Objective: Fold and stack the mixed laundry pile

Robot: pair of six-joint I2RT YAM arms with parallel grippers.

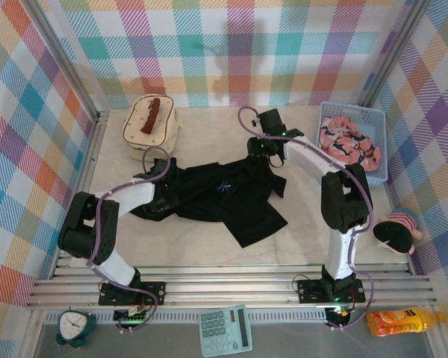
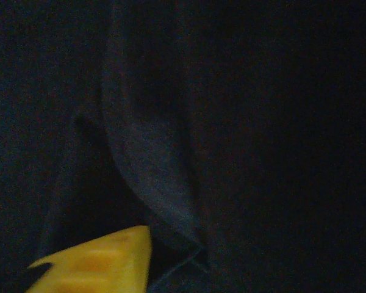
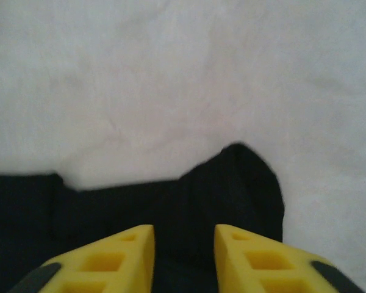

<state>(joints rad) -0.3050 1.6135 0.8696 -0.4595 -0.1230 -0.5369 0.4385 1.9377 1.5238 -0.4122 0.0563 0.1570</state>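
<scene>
showing my right gripper (image 3: 184,235) well above the far edge of the black shirt (image 3: 219,189): its two yellow fingers (image 3: 110,259) stand a narrow gap apart, partly open, with dark cloth lying in the gap and a rounded tab of the hem reaching past the tips onto the pale table (image 3: 171,73). whether the pads press the cloth i cannot tell. my left gripper (image 1: 163,198) is down on the shirt's left part; in its wrist view one yellow finger (image 2: 104,259) lies against a long soft fold of the same cloth, and i cannot tell how wide that gripper stands. from above, the shirt is plain, large and rumpled, spread unfolded across the middle of the table between my two arms, with a small pale mark near its centre and one panel trailing toward the near edge. the pink garment (image 1: 349,143), printed with dark navy and white shapes, lies crumpled in the light-blue mesh basket (image 1: 379,160) at the far right, beside my right arm and apart from the shirt. a cream quilted bag (image 1: 145,130) with a brown handle (image 1: 151,113) rests at the far left, near the shirt's left end. a plush toy (image 1: 396,231) sits at the right edge; past the near rail lie a clock (image 1: 75,324), a calculator (image 1: 225,330) and an orange bottle (image 1: 403,321).
</scene>
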